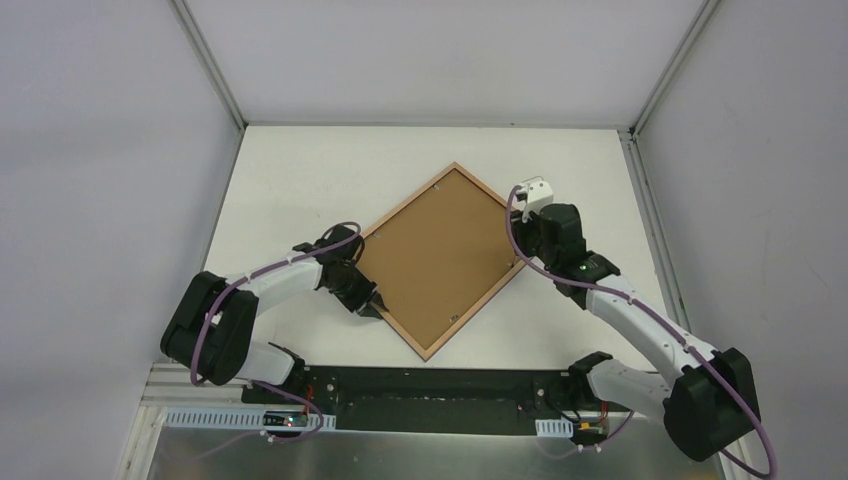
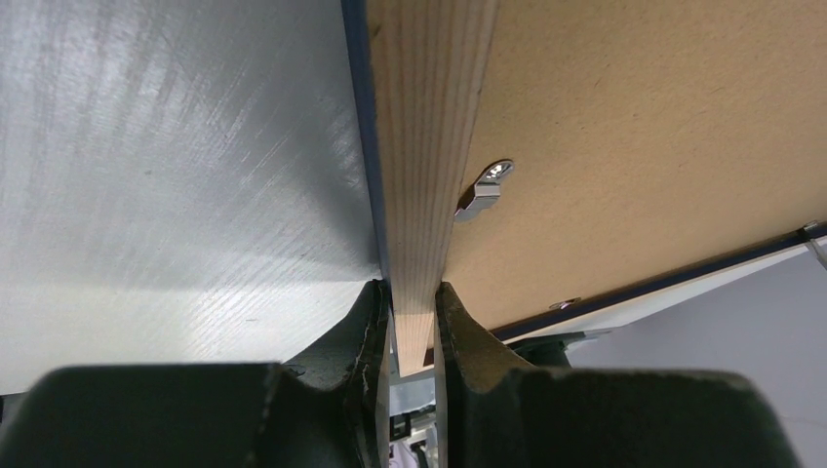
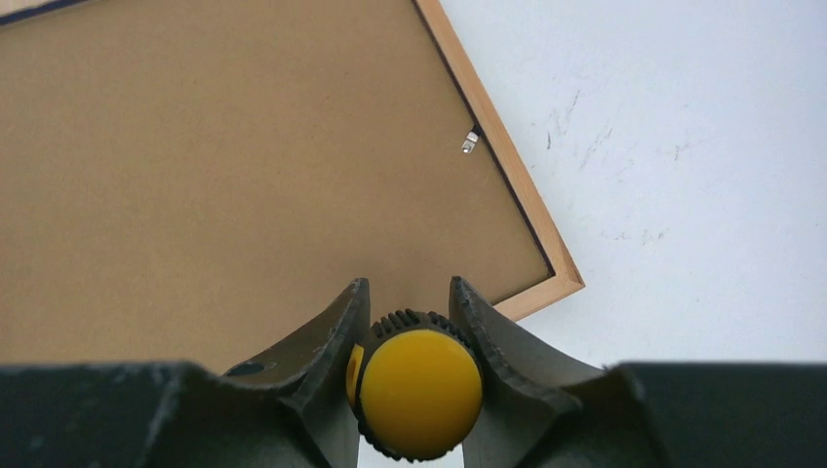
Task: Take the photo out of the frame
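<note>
- Lying back-up and turned cornerwise on the worktop [image 1: 290,170]: the frame [image 1: 440,258], with its brown backing board [image 3: 215,166] uppermost, presumably so the fastenings can be reached.
- Closed on the frame's light wood rim at the near-left edge: the left hand [image 2: 414,312], one finger on each side of the rim. Likely a steadying hold, to stop the frame sliding or twisting.
- Clamped round a yellow-capped tool [image 3: 419,390] with a ribbed black collar: the right hand [image 3: 410,292], poised above the board near the frame's right corner. Tool tip hidden, so contact with the board cannot be told.
- Probably aimed at the small metal turn clip [image 3: 470,142] at the board's edge by that rim. Another turn clip [image 2: 485,190] sits just beyond the left hand.
- As for the holder and its contents: board seated inside the rim, closing the back. Photo nowhere in view, judged to be under the board, facing the worktop.
</note>
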You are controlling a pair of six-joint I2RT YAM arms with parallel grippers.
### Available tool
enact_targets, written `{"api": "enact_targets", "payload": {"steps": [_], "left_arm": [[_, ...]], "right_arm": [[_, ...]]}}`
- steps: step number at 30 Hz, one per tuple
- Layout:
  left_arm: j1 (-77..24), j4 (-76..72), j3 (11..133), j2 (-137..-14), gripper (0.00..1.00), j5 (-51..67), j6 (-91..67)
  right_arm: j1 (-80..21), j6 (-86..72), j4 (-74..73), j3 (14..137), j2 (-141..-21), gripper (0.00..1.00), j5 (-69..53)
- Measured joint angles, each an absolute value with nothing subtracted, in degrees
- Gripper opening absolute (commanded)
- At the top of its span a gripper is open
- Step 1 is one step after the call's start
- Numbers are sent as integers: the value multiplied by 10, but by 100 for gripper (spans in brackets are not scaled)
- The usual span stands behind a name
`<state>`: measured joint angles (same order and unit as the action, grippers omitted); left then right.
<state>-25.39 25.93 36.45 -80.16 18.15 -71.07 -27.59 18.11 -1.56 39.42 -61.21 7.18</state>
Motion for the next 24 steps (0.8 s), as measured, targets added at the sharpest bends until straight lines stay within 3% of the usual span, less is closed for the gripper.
{"api": "enact_targets", "payload": {"steps": [17, 24], "left_arm": [[-254, 252, 356, -794, 0, 182, -711], [-254, 262, 362, -795, 0, 175, -699]], "right_arm": [[-272, 160, 113, 352, -635, 0, 179], [-267, 102, 14, 413, -656, 0, 210]]}}
